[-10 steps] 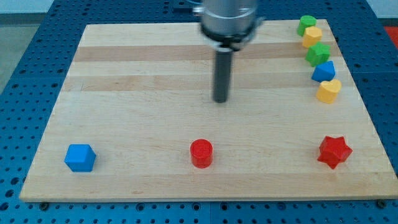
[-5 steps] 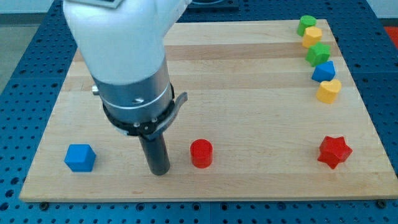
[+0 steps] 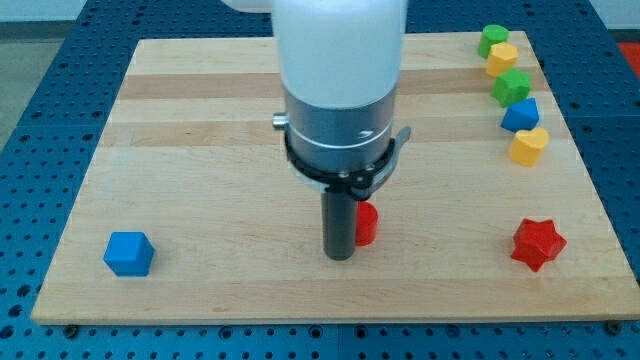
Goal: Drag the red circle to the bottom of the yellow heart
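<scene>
The red circle (image 3: pixel 367 223) sits low on the board, a little right of centre, partly hidden behind my rod. My tip (image 3: pixel 341 256) touches the board just left of the red circle and against its left side. The yellow heart (image 3: pixel 528 146) lies near the view's right edge, well up and right of the red circle.
A column of blocks stands at the upper right: a green block (image 3: pixel 491 40), a yellow block (image 3: pixel 502 58), a green block (image 3: pixel 512 86) and a blue block (image 3: pixel 520 115) just above the heart. A red star (image 3: pixel 538 243) lies lower right. A blue cube (image 3: pixel 129 253) lies lower left.
My tip came from the board's middle to the left of the red circle, then moved right against it. The red circle has shifted right and slightly up.
</scene>
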